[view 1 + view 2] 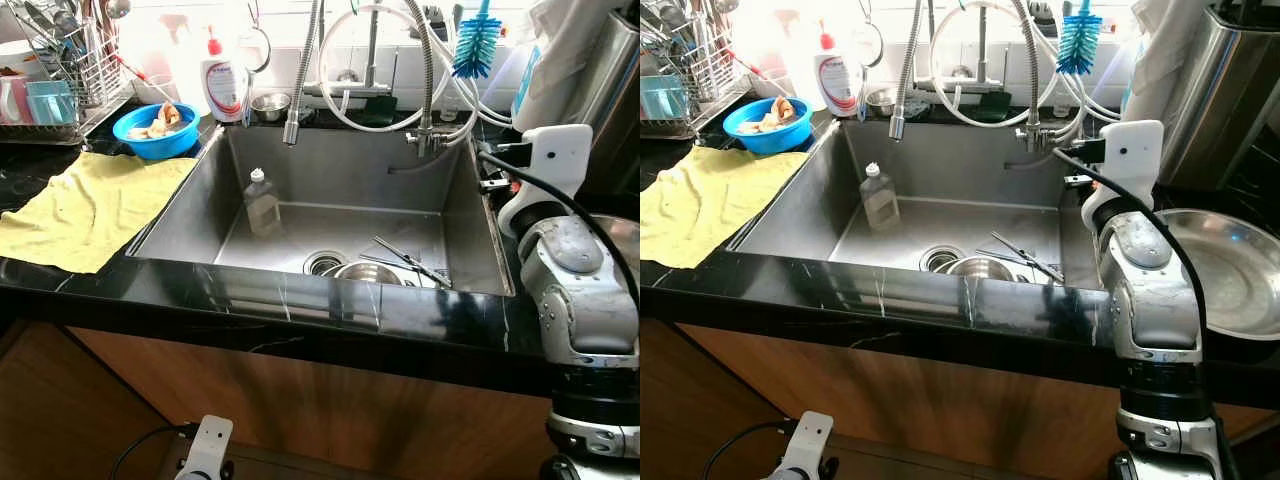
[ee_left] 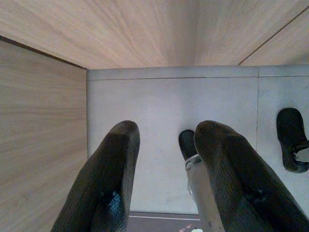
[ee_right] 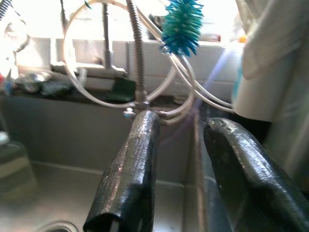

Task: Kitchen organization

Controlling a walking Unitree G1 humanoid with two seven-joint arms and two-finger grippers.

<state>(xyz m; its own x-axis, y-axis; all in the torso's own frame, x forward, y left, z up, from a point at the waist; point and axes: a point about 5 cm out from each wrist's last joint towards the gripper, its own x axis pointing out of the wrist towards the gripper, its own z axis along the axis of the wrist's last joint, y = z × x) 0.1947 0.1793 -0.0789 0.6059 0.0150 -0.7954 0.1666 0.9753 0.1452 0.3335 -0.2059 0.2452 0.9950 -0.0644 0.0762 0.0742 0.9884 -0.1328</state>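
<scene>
Down by the cabinet front our left hand [image 2: 161,179] hangs idle over the floor, fingers apart and empty. Our right hand [image 3: 186,179] is raised at the sink's [image 1: 190,215] right rim, fingers apart with nothing between them, pointing toward the hoses [image 3: 140,58] and the blue brush [image 3: 182,24]. Below and left of that hand, in the basin, lie a metal bowl [image 1: 365,272] by the drain [image 1: 322,263], tongs [image 1: 412,262] beside it, and farther left a clear bottle [image 1: 262,203] standing upright. We judge the next move is to lower the right hand into the basin; come down clear of the hoses and close across the tongs' middle. Well left on the tabletop sit a yellow cloth [image 1: 85,210] and a blue bowl [image 1: 155,130] holding food scraps. Behind the bowl stands a rack [image 1: 60,70] with utensils and cups.
</scene>
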